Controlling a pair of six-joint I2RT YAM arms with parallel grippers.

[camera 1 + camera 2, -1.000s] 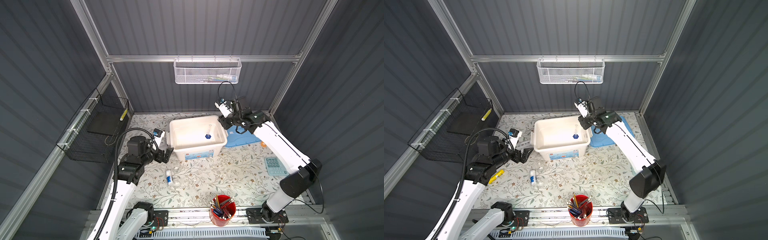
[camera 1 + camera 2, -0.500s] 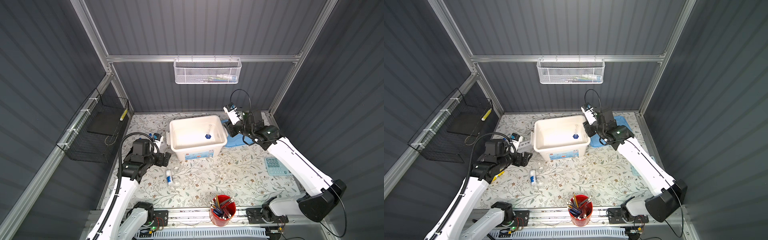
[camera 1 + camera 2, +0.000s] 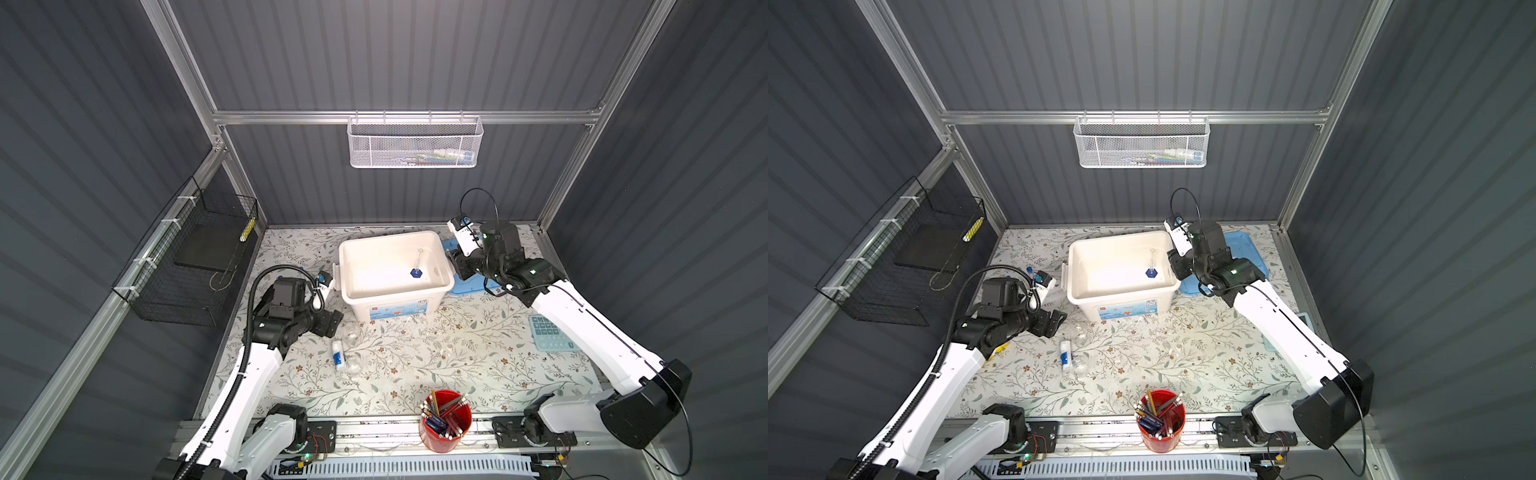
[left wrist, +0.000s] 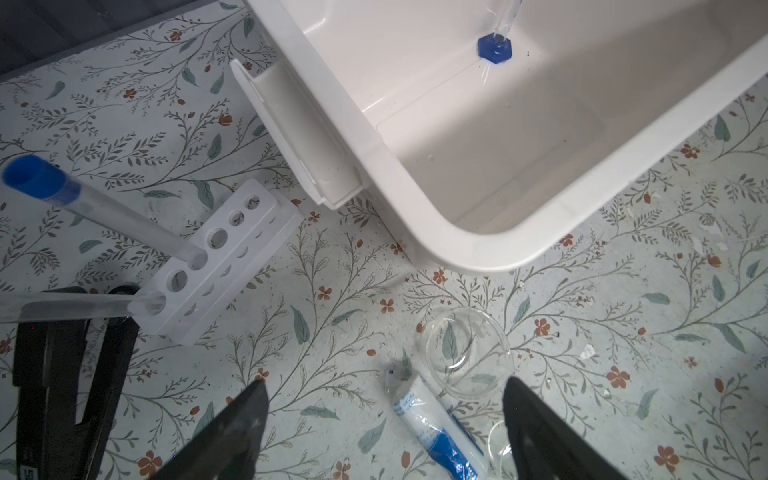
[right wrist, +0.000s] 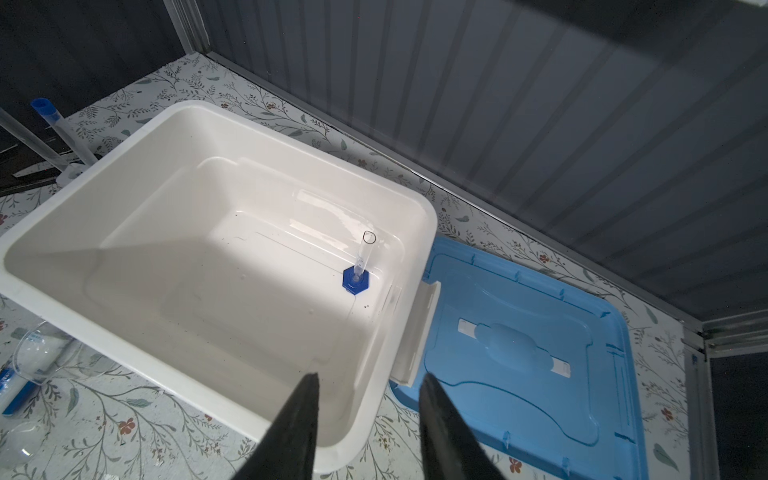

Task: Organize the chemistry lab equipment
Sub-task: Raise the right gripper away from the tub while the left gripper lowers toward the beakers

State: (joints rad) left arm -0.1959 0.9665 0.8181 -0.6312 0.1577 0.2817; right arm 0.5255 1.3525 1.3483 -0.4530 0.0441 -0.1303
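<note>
The left hand (image 4: 382, 384) hangs low over the flowered desk (image 4: 332, 291), its fingers spread wide with nothing between them. Just beyond the fingertips is a small clear glass (image 4: 465, 349), and beside it a little white and blue tube (image 4: 432, 428) lies flat. A white rack (image 4: 216, 257) stands near the corner of the white bin (image 4: 415, 232). It holds a long tube with a blue cap (image 4: 37, 178) and a second long tube (image 4: 75, 305), whose top is cut off by the picture edge. In both top views the left arm covers most of this rack.

The right hand (image 5: 370, 376) hovers above the short side of the bin. Its fingers are only moderately apart and hold nothing. Inside the bin, near that side, the thin measuring glass (image 5: 357, 274) stands upright on its blue foot. The blue lid (image 5: 519, 353) lies flat just beside the bin. The right wrist view shows it clearly, but in both top views the right arm covers part of it.

Only the top views show the red cup of pencils (image 3: 444, 419) at the front edge and the pale blue calculator (image 3: 550, 332), which in a top view is almost hidden by the arm. Some more clear glass lies in front of the bin (image 3: 353, 365), too faint to tell its shape.
</note>
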